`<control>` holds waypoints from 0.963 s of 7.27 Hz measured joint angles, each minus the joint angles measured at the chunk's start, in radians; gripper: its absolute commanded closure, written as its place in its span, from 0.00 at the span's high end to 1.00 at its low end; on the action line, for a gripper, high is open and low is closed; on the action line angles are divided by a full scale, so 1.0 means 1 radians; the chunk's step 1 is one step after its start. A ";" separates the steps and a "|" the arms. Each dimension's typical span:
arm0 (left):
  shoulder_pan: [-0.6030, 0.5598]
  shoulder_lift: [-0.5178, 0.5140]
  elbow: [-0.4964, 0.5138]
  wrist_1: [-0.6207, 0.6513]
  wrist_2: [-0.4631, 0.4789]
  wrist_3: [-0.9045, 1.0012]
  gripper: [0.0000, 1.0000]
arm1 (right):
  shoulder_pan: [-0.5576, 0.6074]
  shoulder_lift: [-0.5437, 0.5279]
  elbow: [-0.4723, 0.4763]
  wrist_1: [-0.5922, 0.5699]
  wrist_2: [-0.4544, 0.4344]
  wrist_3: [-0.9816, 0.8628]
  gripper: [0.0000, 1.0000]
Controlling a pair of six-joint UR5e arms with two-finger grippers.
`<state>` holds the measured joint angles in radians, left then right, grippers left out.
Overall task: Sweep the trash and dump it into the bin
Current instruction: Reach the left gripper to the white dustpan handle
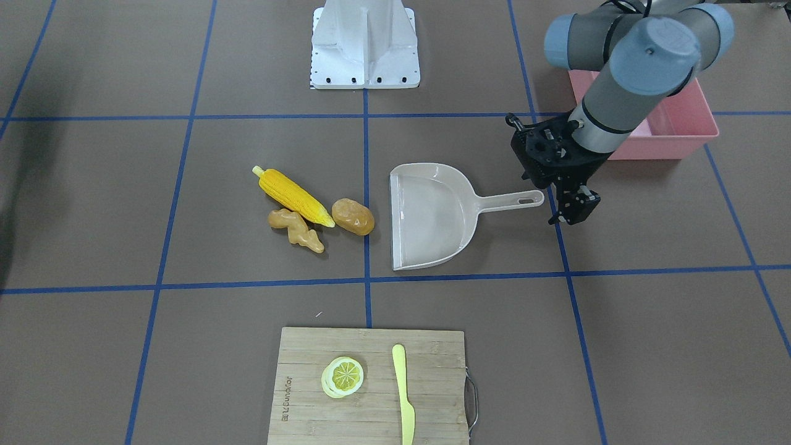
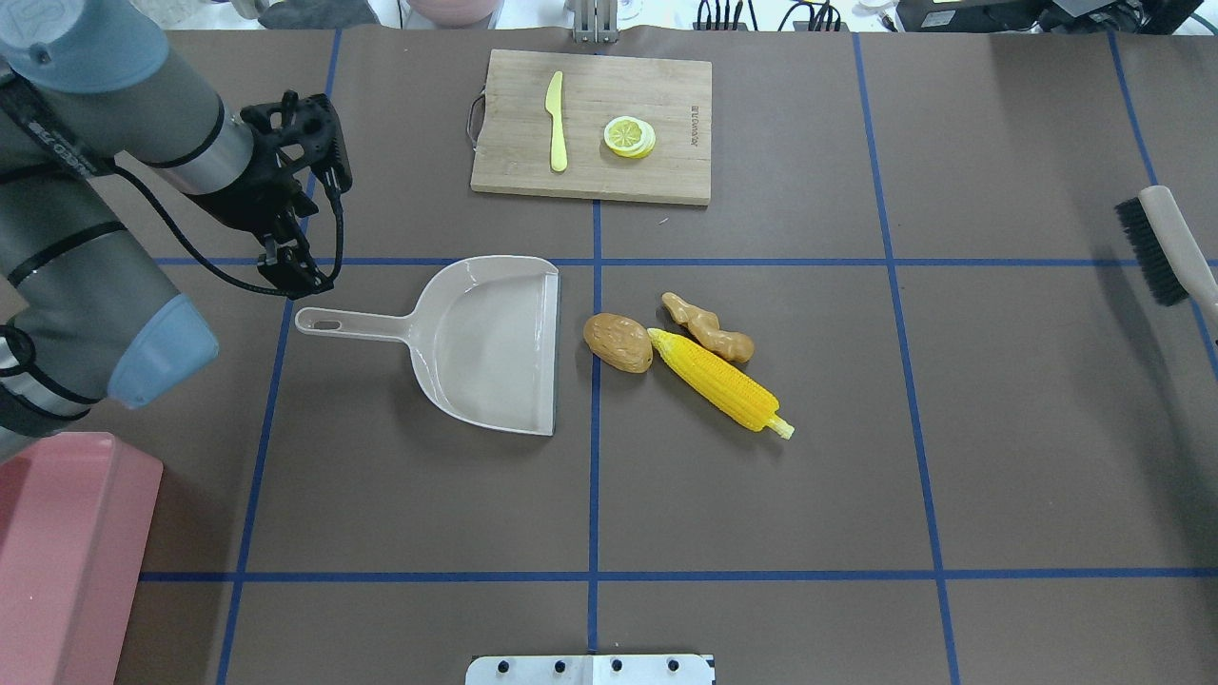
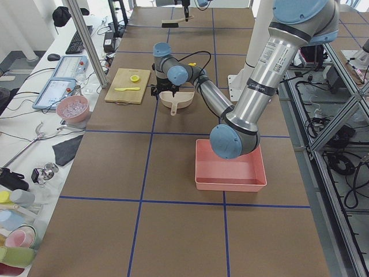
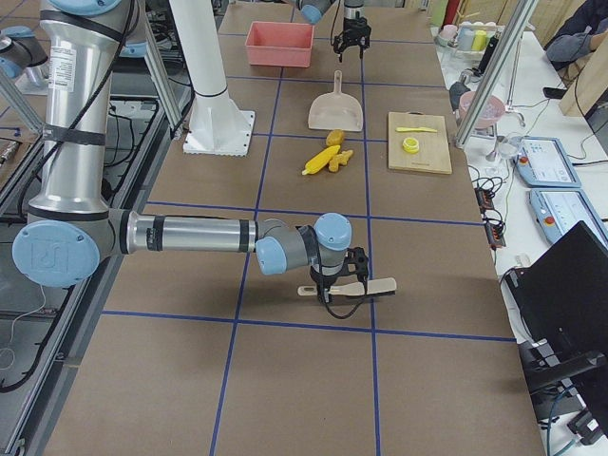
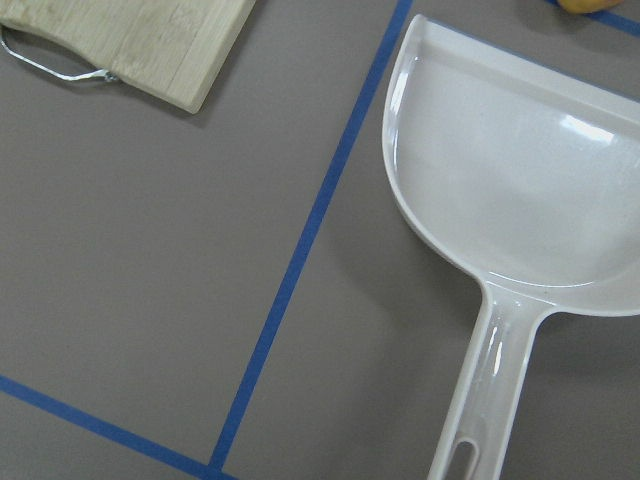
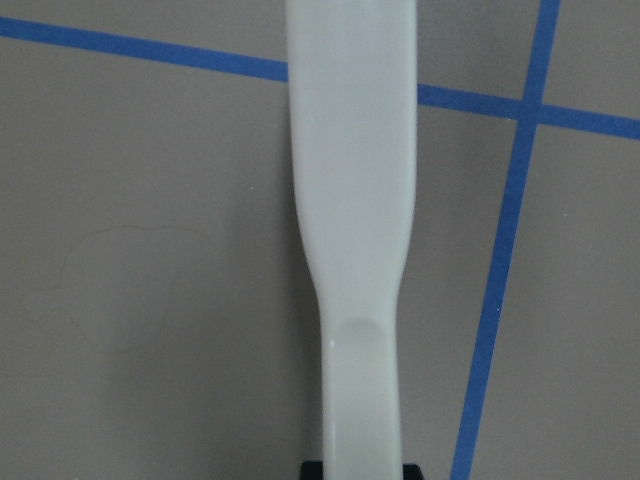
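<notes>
While the three pieces of trash lie together on the brown table (image 2: 999, 428), the dustpan (image 2: 495, 342) rests flat beside them with its open mouth toward 3 o'clock in the overhead view and its handle toward 9 o'clock. The potato (image 2: 618, 342) sits just off that mouth. The corn cob (image 2: 718, 385) slants away from the potato toward 4 o'clock, its tip close against it, and the ginger root (image 2: 709, 328) lies along the cob's 12 o'clock side. The left gripper (image 2: 290, 271) hangs over the table at about 11 o'clock from the handle's end, near it but not touching, its fingers parted and grasping nothing. Its wrist camera looks down on the pan and handle. The pink bin (image 2: 67, 552) stands at 8 o'clock from the dustpan, well apart, at the near left corner of the overhead view. The right gripper (image 4: 347, 283) is clenched on the pale handle of a brush (image 2: 1166, 238), which shows at the 3 o'clock edge of the overhead view, its black bristles turned toward the trash but well apart from it. At 12 o'clock from the dustpan lies a wooden cutting board (image 2: 666, 171) carrying a lemon slice (image 2: 629, 136) and, at the slice's 9 o'clock, a pale yellow knife (image 2: 556, 124).
</notes>
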<state>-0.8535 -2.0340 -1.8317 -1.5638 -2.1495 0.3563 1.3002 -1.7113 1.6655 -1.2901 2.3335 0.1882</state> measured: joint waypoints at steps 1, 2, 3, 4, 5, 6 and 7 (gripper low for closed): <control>0.028 -0.001 -0.004 0.001 0.004 0.048 0.99 | 0.006 -0.003 0.017 -0.004 0.006 -0.009 0.00; 0.049 0.000 -0.003 0.002 0.019 0.076 0.98 | 0.014 -0.018 0.035 -0.009 0.019 -0.023 0.00; 0.072 0.002 0.000 0.002 0.046 0.098 0.98 | 0.039 -0.048 0.057 -0.020 0.051 -0.045 0.00; 0.099 0.004 0.007 0.002 0.072 0.110 0.98 | 0.075 -0.067 0.069 -0.038 0.089 -0.058 0.00; 0.132 0.006 0.015 0.002 0.105 0.115 0.98 | 0.104 -0.077 0.076 -0.055 0.116 -0.066 0.00; 0.165 0.005 0.030 0.002 0.140 0.116 0.98 | 0.119 -0.083 0.077 -0.065 0.128 -0.072 0.00; 0.182 0.000 0.054 0.000 0.157 0.115 0.98 | 0.125 -0.086 0.078 -0.068 0.130 -0.076 0.00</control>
<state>-0.6713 -2.0336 -1.7775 -1.5637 -1.9929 0.4717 1.4249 -1.7977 1.7437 -1.3583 2.4636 0.1119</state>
